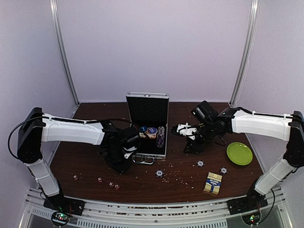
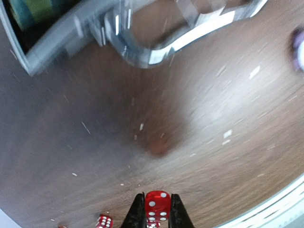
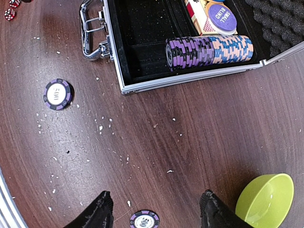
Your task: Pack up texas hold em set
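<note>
Pinching a red die (image 2: 157, 207) just in front of the open aluminium case (image 1: 147, 111), the left gripper (image 2: 156, 202) should carry it over the rim and release low inside; the right gripper (image 3: 156, 200) hangs open, empty, beside the case.

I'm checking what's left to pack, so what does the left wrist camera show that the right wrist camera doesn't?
Only the left wrist: a red die pinched in the left gripper. Only the right wrist: the row of chips inside the open case, and a green bowl. Both: the case's metal handle and the brown table.
</note>
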You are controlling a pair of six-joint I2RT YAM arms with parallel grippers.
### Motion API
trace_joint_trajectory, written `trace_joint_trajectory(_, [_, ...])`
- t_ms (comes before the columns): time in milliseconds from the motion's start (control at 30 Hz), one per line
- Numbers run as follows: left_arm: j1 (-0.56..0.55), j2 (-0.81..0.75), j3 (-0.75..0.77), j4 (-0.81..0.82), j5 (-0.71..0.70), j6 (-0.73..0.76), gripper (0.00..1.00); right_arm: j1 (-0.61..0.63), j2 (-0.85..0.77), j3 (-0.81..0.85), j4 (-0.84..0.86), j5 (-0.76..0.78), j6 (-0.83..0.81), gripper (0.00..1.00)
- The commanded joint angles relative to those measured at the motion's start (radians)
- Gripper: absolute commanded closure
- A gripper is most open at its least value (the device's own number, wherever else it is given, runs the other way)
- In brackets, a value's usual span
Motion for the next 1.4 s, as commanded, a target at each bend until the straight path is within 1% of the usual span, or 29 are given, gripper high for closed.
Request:
trace_joint_trajectory(0, [-0.009, -0.03, 0.141, -0.034, -0.096, 0.024, 0.91, -0.012, -0.009, -0.012, 0.006, -0.017, 0.002, 0.38])
trace_joint_trajectory(100, [-0.008, 0.024, 0.259, -0.004, -0.175, 0.048, 0.91, -0.024, 0.001, -0.016, 0.003, -0.032, -0.001, 0.38])
trace_joint_trajectory(200, [0.001, 0.141, 0.422, -0.003, -0.245, 0.068, 0.91, -0.025, 0.008, -0.014, 0.004, -0.024, -0.004, 0.38])
trace_joint_trajectory(333, [0.037, 0.294, 0.593, 0.046, -0.29, 0.082, 0.91, -0.026, 0.007, -0.013, 0.003, -0.027, -0.003, 0.39])
trace_joint_trajectory(400, [0.054, 0.377, 0.688, 0.029, -0.313, 0.079, 0.91, -0.026, 0.007, -0.015, 0.004, -0.024, -0.003, 0.39])
trace_joint_trajectory(467, [0.069, 0.425, 0.733, 0.005, -0.325, 0.073, 0.91, -0.025, 0.007, -0.015, 0.003, -0.022, -0.004, 0.39])
trace_joint_trajectory(633, [0.094, 0.48, 0.729, 0.008, -0.312, 0.066, 0.91, -0.026, 0.008, -0.017, 0.003, -0.02, -0.007, 0.39])
trace_joint_trajectory(833, [0.121, 0.511, 0.704, 0.04, -0.343, 0.078, 0.91, -0.027, 0.015, -0.015, 0.0, -0.016, -0.005, 0.39])
trace_joint_trajectory(1133, [0.144, 0.573, 0.747, 0.048, -0.335, 0.098, 0.92, -0.029, 0.027, -0.014, -0.003, -0.01, -0.009, 0.39])
trace_joint_trajectory(1367, [0.15, 0.585, 0.748, 0.061, -0.37, 0.106, 0.91, -0.028, 0.049, -0.007, -0.012, -0.019, -0.013, 0.39])
